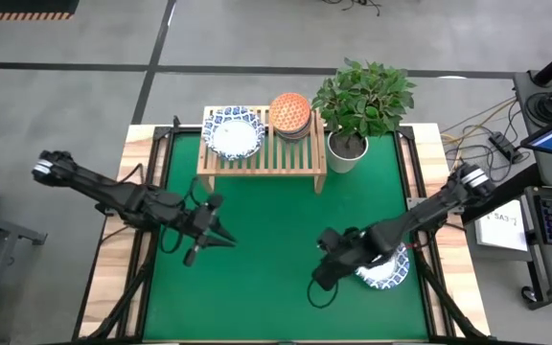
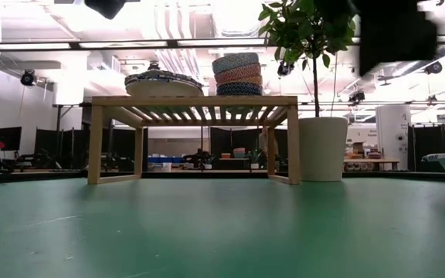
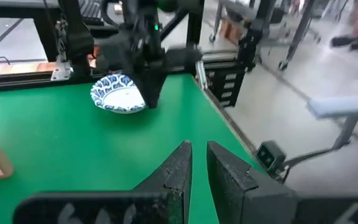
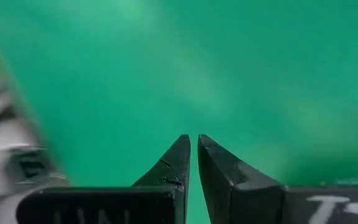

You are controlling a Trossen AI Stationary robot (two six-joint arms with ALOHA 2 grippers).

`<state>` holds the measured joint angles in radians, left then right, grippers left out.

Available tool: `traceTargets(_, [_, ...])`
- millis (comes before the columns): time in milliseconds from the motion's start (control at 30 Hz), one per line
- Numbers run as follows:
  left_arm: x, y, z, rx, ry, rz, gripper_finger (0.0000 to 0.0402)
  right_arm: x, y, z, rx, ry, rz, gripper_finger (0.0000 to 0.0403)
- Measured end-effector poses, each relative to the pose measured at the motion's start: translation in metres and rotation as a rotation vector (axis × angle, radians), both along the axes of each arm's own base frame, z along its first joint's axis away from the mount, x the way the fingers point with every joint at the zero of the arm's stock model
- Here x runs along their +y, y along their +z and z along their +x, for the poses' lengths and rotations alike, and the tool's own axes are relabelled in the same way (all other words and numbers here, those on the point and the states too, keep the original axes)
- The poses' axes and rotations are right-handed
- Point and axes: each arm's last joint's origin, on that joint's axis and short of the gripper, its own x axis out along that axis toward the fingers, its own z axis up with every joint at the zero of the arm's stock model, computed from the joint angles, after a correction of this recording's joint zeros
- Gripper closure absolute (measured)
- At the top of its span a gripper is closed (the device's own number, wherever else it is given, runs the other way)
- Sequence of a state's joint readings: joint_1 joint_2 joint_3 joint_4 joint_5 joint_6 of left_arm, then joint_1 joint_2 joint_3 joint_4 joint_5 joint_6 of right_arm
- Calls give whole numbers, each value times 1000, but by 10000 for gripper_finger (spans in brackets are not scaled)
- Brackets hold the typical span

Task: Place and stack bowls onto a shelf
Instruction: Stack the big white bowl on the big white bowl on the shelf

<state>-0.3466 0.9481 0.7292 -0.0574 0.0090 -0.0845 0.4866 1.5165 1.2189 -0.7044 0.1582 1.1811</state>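
Observation:
The light-wood shelf (image 1: 262, 153) stands on its side legs at the far edge of the green mat. A stack of wide white bowls with blue rims (image 1: 233, 132) sits on its left part, and a stack of small coloured bowls (image 1: 290, 115) on its right part; both also show in the low view, white stack (image 2: 163, 81) and small stack (image 2: 238, 73). One more white-and-blue bowl (image 1: 388, 268) rests on the mat near the right edge, under my right arm. My right gripper (image 1: 316, 290) hovers shut and empty to that bowl's left. My left gripper (image 1: 226, 239) hangs shut and empty over the mat's left middle.
A leafy plant in a white pot (image 1: 348, 151) stands just right of the shelf. Bare green mat (image 1: 266, 220) lies between the two grippers and in front of the shelf. Wooden table strips and dark rails (image 1: 420, 192) run along both sides.

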Motion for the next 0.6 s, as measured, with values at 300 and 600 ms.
traceTargets(300, [8, 6, -22, -51, 5, -41, 370, 10, 3, 4, 536, -212, -18, 355])
traceTargets(600, [13, 15, -36, -80, -9, 12, 370, 12, -26, 9, 637, -290, -54, 239])
